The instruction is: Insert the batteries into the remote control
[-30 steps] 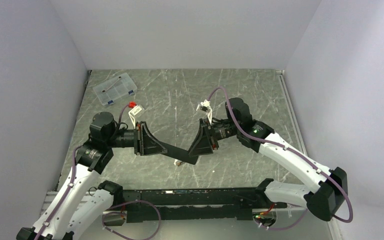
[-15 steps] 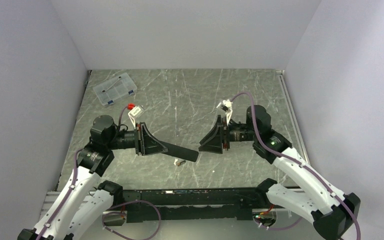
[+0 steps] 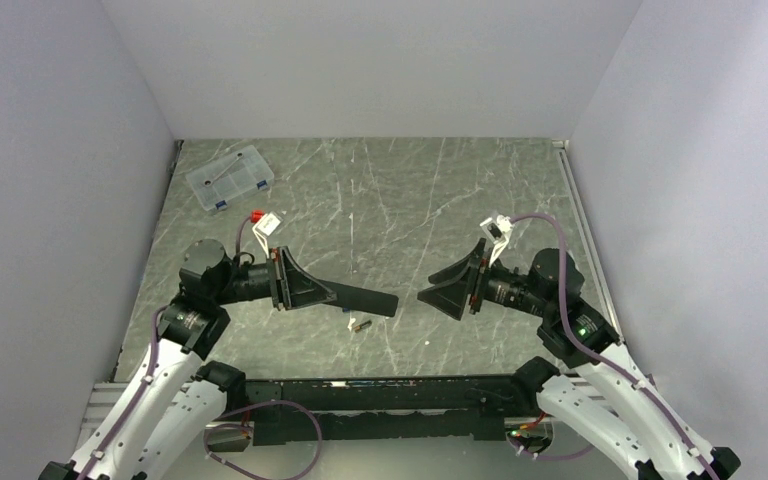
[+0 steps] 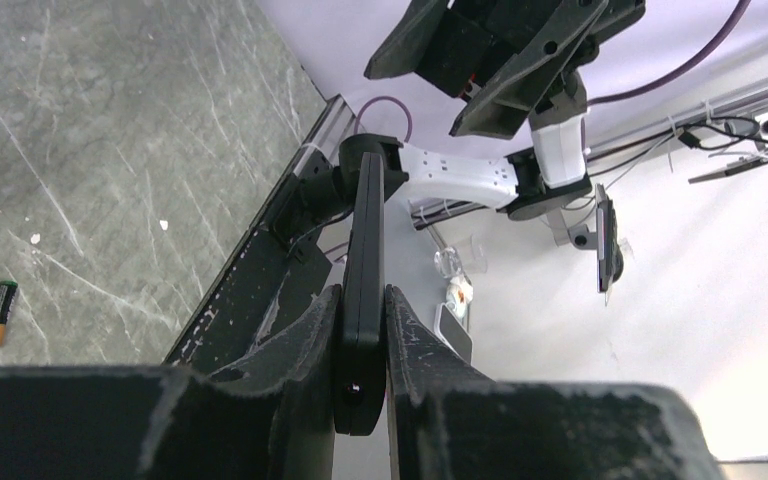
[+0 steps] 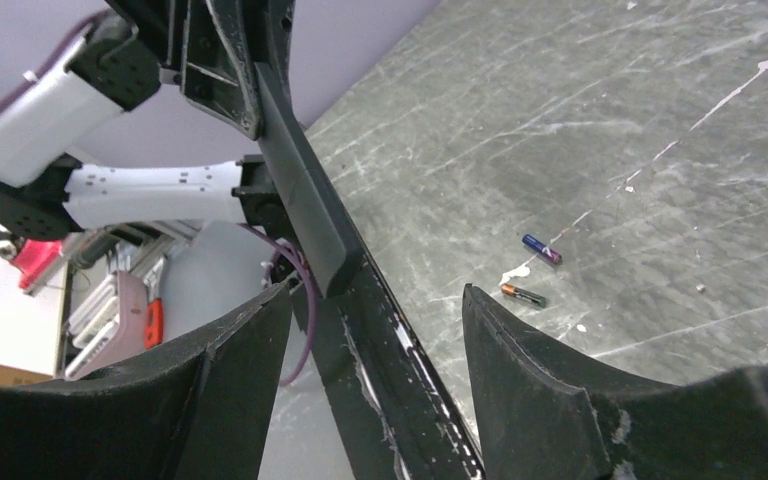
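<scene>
Because the left pincer [image 4: 362, 295] is clamped flat against both faces of one end of the remote control [image 4: 368, 225], the slim black bar juts out level above the counter [image 3: 390, 190]. Its free end points toward the other arm. I judge this a presenting hold that keeps the far length of the bar reachable. The right pincer [image 5: 378, 292] stands with its fingers well apart and nothing between them. It faces that free end across a clear gap and touches nothing.

Neither cell is loaded. The blue-banded cell [image 5: 541, 249] and the gold-ended cell [image 5: 524, 294] lie loose on the counter, near each other, below the bar's free end.

Differences between views:
- The left wrist view alone shows the grip edge-on, with the bar pinched squarely. It catches only the gold-ended cell, at its left edge.
- The right wrist view alone separates the two cells and shows their colours.
- The top view renders them as one small speck, possibly two. It alone shows the clear compartment box [image 3: 229, 178] in the far left corner, well apart from both arms.
- No view shows whether the bar's battery bay is open, so that cannot be told.
</scene>
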Available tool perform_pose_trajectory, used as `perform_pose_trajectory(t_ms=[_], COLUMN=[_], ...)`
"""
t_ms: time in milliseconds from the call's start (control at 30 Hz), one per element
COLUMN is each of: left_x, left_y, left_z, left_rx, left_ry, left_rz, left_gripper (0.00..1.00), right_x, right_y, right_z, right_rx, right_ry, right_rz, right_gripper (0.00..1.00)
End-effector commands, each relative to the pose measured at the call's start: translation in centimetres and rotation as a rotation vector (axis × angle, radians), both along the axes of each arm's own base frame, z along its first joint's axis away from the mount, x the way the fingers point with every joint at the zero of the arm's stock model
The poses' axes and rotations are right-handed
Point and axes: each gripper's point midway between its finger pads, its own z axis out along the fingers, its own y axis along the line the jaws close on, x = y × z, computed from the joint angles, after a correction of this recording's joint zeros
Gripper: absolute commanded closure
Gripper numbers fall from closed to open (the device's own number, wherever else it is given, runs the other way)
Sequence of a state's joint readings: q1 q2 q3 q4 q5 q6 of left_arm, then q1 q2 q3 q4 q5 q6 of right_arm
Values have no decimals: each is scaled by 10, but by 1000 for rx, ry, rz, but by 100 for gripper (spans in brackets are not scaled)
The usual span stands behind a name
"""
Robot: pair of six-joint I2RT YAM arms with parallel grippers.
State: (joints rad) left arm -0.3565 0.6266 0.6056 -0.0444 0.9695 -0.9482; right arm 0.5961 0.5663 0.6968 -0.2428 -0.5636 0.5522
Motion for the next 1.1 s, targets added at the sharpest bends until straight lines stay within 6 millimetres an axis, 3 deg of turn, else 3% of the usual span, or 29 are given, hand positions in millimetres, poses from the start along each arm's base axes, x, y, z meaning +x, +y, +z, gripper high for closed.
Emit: perform_pose_trajectory(t_ms=[0, 200, 367, 1067], left_x=[5, 7, 9, 15], left_y=[3, 4, 6, 7], left_z=[13, 11, 8, -16], left_rx=[-42, -63, -68, -106], left_ry=[-36, 13, 52, 200], left_rz=[61, 92, 128, 184], left_gripper=[100, 100, 100, 100], right_x=[-2, 0, 6, 9], right_y=[2, 1, 6, 56], right_z=[0, 6, 4, -14], right_rx=[62, 91, 118, 73], right_ry=[90, 124, 183, 271], right_rz=[-10, -42, -58, -63], right_gripper=[35, 36, 43, 48])
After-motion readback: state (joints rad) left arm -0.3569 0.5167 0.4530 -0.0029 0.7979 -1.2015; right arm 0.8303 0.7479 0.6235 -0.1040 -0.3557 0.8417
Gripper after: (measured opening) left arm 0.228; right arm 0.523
